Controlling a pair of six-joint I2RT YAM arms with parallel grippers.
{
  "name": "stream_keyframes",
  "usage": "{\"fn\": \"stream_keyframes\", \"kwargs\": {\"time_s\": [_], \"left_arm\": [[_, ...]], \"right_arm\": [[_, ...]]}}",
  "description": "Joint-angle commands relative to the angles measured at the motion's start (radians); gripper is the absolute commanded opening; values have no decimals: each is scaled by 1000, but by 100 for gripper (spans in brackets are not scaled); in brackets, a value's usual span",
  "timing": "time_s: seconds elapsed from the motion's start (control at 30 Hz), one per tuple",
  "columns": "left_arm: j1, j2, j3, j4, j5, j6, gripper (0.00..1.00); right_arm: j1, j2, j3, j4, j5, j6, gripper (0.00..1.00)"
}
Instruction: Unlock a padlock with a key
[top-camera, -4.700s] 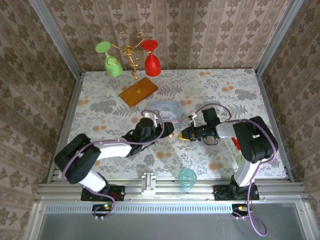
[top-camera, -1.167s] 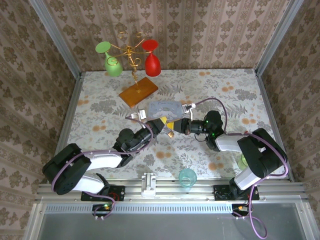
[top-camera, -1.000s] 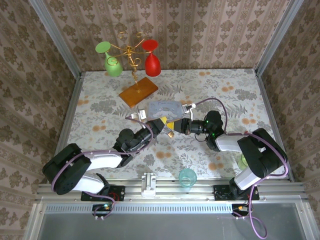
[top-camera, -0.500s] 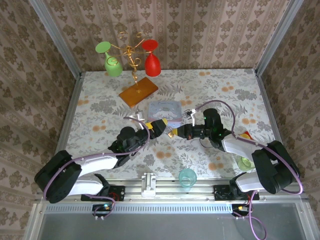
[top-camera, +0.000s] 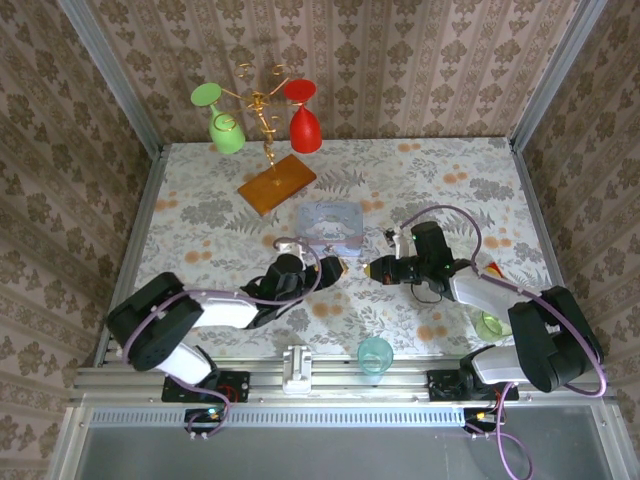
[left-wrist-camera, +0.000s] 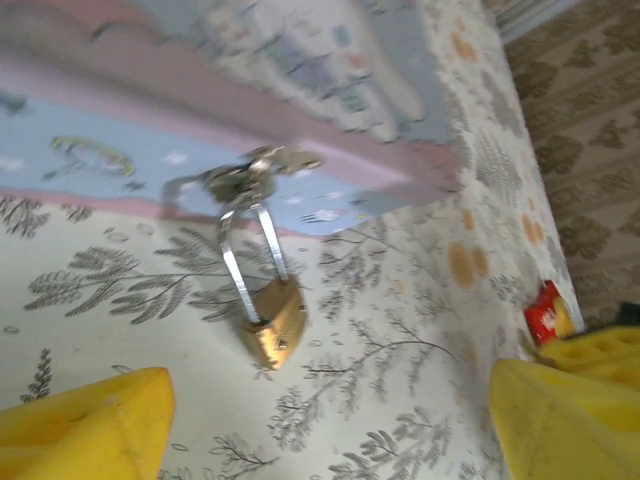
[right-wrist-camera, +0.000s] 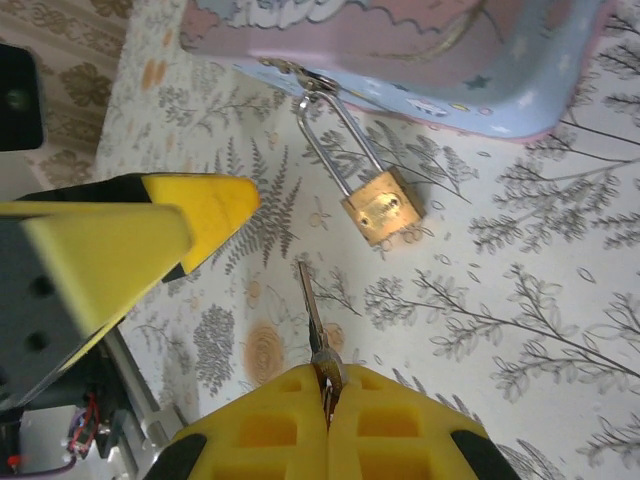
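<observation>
Nearest, a teal cup (top-camera: 375, 354) is seen at the table's (top-camera: 450, 170) front edge, between the arm bases, and a green cup (top-camera: 489, 325) is set beside the right arm. Further in, the right gripper (right-wrist-camera: 327, 385) is pressed together on the key (right-wrist-camera: 310, 300), which is pinched by its head between the yellow pads, its blade pointed toward the padlock (right-wrist-camera: 381, 214) but not touching it. The left gripper (top-camera: 335, 268) is spread wide, and nothing is held between its fingers. The padlock is laid flat on the floral cloth between the two grippers, just in front of the tin (right-wrist-camera: 520, 90), with its shackle (right-wrist-camera: 330, 130) threaded through the tin's latch (right-wrist-camera: 310, 80). Beyond the tin, a wire stand (top-camera: 277, 183) on a wooden base is placed at the back, and a green glass (top-camera: 225, 128) and a red glass (top-camera: 305, 125) are hung from it.
</observation>
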Motion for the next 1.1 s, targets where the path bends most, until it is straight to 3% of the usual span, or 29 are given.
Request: {"fn": "stream_keyframes", "kwargs": {"time_s": [0.0,0.13,0.23,0.37,0.57,1.07], "left_arm": [[-10,76,18,107,-78,-89,78],[-46,114,31,112,-175,-92,75],[-53,154,69,84,-193,-89,76],[-44,244,82,183,-194,-116,73],[-67,309,164,135,-187,-110,71],[-71,439,172,202,-174,-166,36]], "right_arm": [[-20,-32,-25,-63,51,-36,0],[-39,-35,-41,-53,43,-37,0],[-43,-31,-49,-36,32,-35,0],[-55,-17,-56,-18,16,-32,0],[-64,-12,-62,-8,12,-27,0],[-77,-5,-65,-5,7,-19,0]]}}
